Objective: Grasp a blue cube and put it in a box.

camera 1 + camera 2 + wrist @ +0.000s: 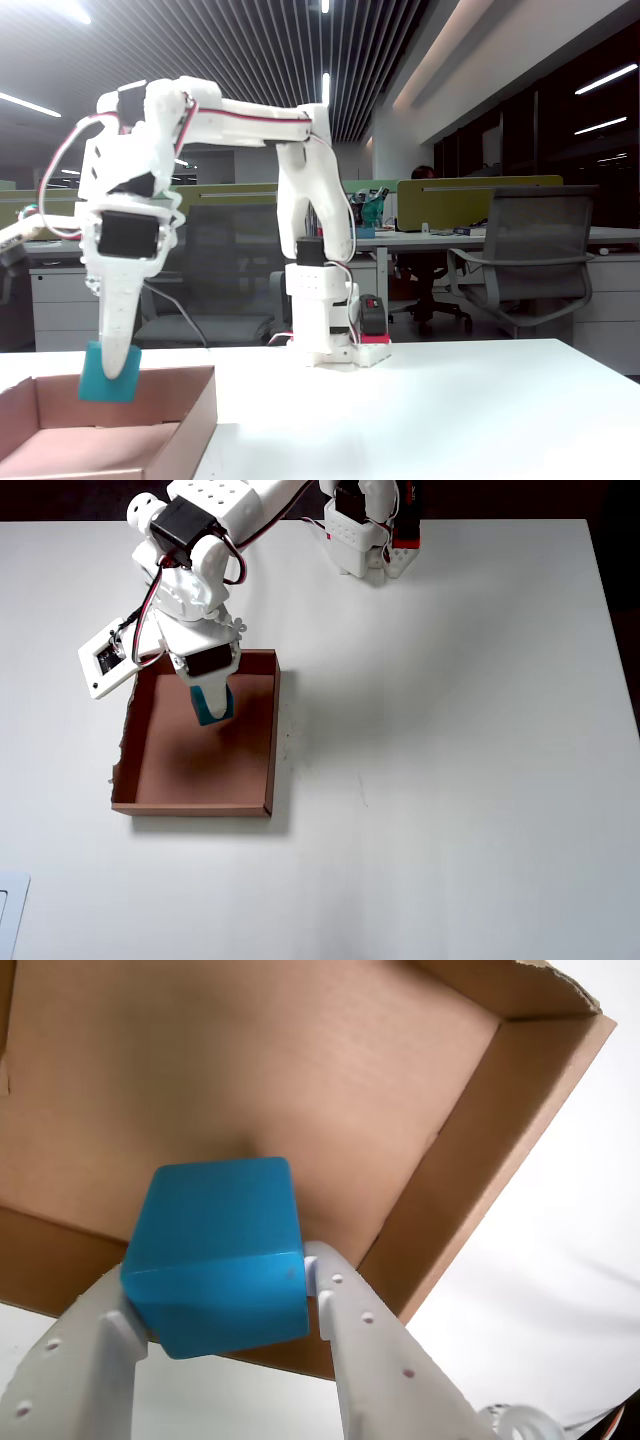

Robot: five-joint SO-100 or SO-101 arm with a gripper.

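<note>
The white worktop carries everything: the arm's base stands at its far edge in the overhead view, and the arm reaches out toward the left edge.

The box lies flat on the left half of the worktop, nearer the far-left corner than the near one. It has no lid and its low walls leave the floor open from above, so a thing can simply be lowered or dropped in. Its floor looks bare.

The claw points downward over the far part of the box, a stance that suits a release straight down. Its 2 white fingers are closed on the blue cube, 1 on each side face.

The blue cube hangs inside the box's outline; in the fixed view its lower edge sits about level with the rim, and the wrist view shows brown floor beyond it. I judge it not yet resting on the floor, so the release is what remains.
</note>
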